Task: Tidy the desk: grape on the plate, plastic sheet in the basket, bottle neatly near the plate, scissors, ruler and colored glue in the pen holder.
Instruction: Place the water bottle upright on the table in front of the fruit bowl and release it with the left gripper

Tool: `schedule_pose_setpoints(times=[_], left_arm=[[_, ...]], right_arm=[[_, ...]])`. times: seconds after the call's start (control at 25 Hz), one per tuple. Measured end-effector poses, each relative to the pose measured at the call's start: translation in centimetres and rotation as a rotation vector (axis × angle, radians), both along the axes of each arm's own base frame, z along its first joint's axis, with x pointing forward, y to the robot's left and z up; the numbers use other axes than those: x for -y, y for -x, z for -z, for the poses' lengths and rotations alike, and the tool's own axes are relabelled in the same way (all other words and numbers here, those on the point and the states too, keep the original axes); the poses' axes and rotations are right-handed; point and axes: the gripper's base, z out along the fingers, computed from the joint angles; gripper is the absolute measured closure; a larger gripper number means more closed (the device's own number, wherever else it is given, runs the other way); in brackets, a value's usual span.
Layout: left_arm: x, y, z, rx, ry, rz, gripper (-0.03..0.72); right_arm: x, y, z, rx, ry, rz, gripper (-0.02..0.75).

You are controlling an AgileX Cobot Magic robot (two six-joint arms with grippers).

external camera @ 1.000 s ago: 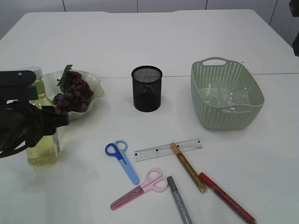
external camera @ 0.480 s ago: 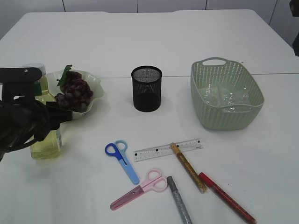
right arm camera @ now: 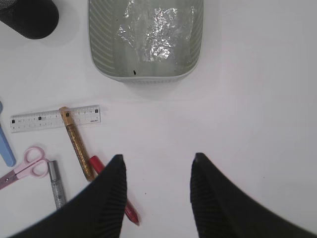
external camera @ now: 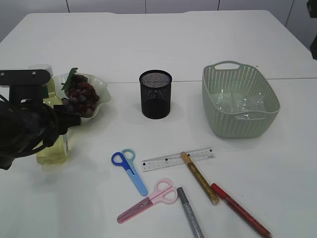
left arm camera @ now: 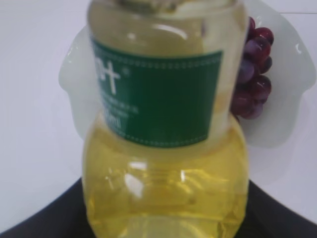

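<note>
The bottle step is in hand: the left pincer [external camera: 62, 119] is gripping the bottle [external camera: 49, 134] of yellow liquid, which is standing upright on the left of the desk [external camera: 158, 44], just beside the plate [external camera: 99, 91]. In the left wrist view the bottle is filling the frame between dark jaw parts at the bottom corners, so the pincer is judged closed on it, though the contact itself is not showing. The grape [external camera: 79, 99] is already lying on the plate and the plastic sheet [external camera: 237, 105] is already sitting in the basket [external camera: 240, 99]. The right pincer [right arm camera: 158, 191] is hanging above bare desk with its jaws spread wide, holding and touching nothing. Still lying loose on the desk are the blue scissors [external camera: 130, 171], the pink scissors [external camera: 148, 201], the ruler [external camera: 178, 159] and three glue sticks: gold [external camera: 199, 177], silver [external camera: 190, 212] and red [external camera: 241, 209]. The pen holder [external camera: 155, 94] is standing between plate and basket; its contents cannot be made out. The next move, as judged, is calling for the bottle to be released without tipping it against the plate, then for the loose items to be carried to the pen holder.
</note>
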Motion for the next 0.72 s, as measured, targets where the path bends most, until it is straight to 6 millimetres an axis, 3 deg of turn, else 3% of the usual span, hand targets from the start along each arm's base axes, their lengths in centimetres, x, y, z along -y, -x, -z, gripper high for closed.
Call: schedule_pose_setpoints(times=[0.72], left_arm=[[0.47,0.01,0.16,-0.024,0.023,0.044,0.217]], right_arm=[[0.00,0.00,0.00,0.000,0.000,0.000,0.421]])
